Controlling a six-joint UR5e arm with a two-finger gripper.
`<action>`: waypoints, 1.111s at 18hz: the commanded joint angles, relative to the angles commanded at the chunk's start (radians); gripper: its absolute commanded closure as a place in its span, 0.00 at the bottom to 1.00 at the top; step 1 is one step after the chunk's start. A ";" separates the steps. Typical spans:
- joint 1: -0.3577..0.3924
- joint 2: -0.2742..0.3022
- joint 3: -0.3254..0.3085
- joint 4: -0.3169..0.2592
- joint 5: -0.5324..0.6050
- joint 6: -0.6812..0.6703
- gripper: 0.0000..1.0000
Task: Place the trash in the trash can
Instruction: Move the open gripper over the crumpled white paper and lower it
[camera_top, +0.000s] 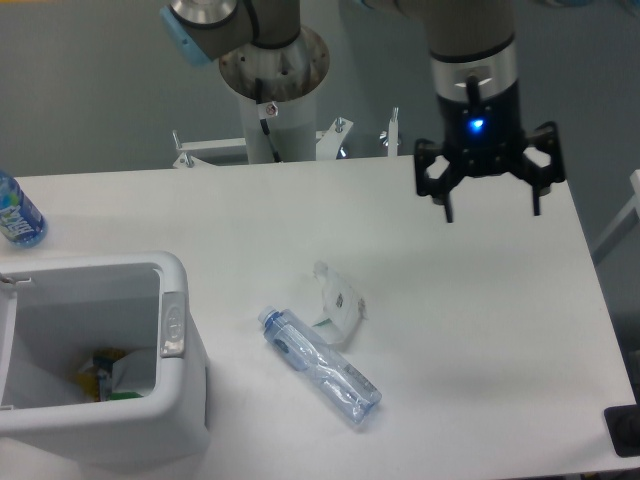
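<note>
Near the back right corner of the white table (480, 330), the gripper (490, 212) hangs above the surface with its 2 dark fingers (447, 205) spread wide apart and nothing between them — a blue light glows on the wrist above. Well apart from it, toward the middle of the front edge, lies the slim clear bottle (320, 367), on its side and angled, cap end toward the back left. Just beside it on the back side sits the small clear packaging piece (340, 300), close to the bottle; whether they touch I cannot tell. At the front left corner stands the white trash can (180, 400), open at the top, with a grey oval latch (172, 324) on its right rim and some scraps inside. At the left edge — partly cut off — stands a bottle with a bright blue label (17, 215).
</note>
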 joint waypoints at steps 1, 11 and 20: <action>0.002 -0.002 -0.006 0.005 0.002 0.005 0.00; -0.011 -0.009 -0.098 0.000 -0.012 0.015 0.00; -0.080 0.000 -0.288 0.003 -0.058 0.006 0.00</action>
